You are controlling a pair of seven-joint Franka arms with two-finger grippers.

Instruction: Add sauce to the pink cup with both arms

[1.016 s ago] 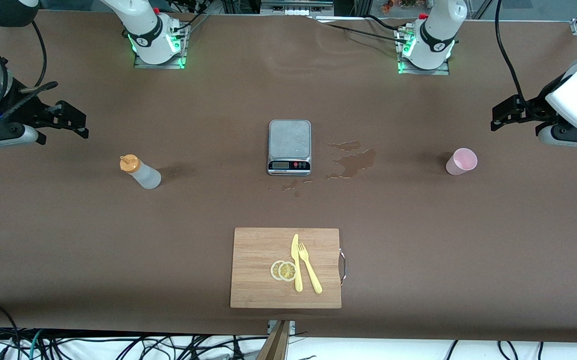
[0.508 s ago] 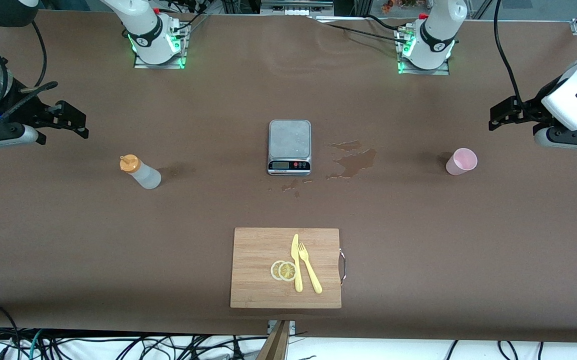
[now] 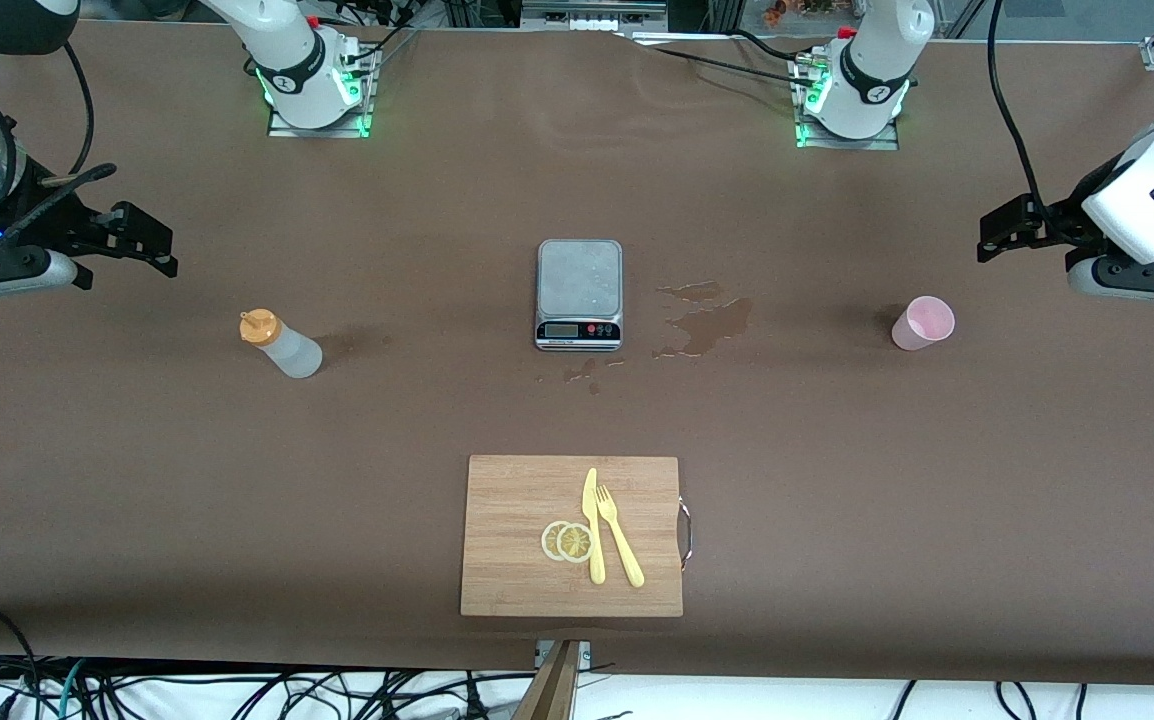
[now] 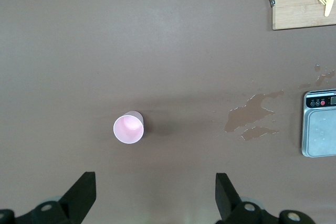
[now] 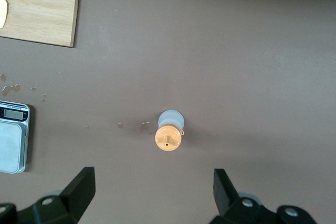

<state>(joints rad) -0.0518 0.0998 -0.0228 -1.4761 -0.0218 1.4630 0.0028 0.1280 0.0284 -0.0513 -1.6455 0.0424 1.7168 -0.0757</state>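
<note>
A kitchen scale [image 3: 579, 293] beside a wet spill [image 3: 705, 322] sits mid-frame above a cutting board [image 3: 517, 560], between the sauce bottle [image 3: 280, 344] at centre-left and pink cup [image 3: 923, 323] at centre-right, while the right gripper [image 3: 142, 243] and left gripper [image 3: 999, 232] hover wide open, empty, at the frame edges.

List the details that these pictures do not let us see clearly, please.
- Level of sauce in the sauce bottle: the translucent body is too small in the front view, and its orange cap covers it in the right wrist view.
- Reading on the scale: too small in the front view and the right wrist view, cut by the edge in the left wrist view.
- Left pincer and right pincer: only the finger ends show at the edge of the wrist views.
</note>
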